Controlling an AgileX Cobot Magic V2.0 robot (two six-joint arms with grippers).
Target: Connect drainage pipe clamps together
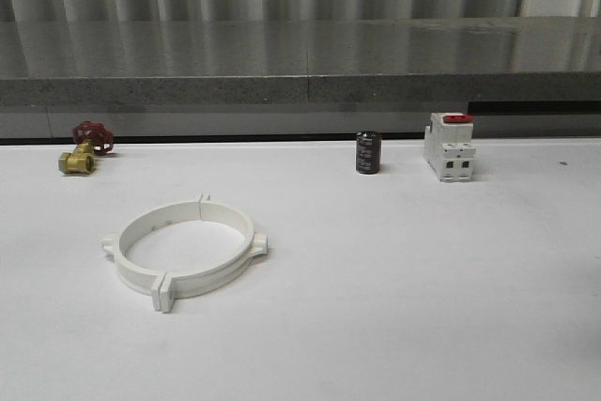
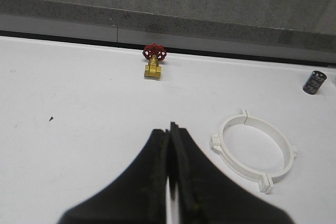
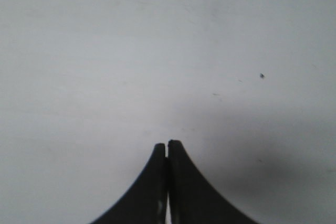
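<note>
The two white drainage pipe clamps (image 1: pixel 184 249) lie on the white table at the left, their ends meeting so that they form one closed ring with small tabs around it. The same ring of clamps (image 2: pixel 255 150) lies flat in the left wrist view, off to one side of my left gripper (image 2: pixel 170 127). That gripper is shut, its black fingers pressed together with nothing between them, and it is apart from the ring. My right gripper (image 3: pixel 167 144) is also shut and empty, hanging over bare white table.
A brass valve with a red handwheel (image 1: pixel 83 149) sits at the back left. A small black cylinder (image 1: pixel 367 152) and a white breaker with a red switch (image 1: pixel 449 146) stand at the back right. A grey ledge (image 1: pixel 300 82) runs behind the table.
</note>
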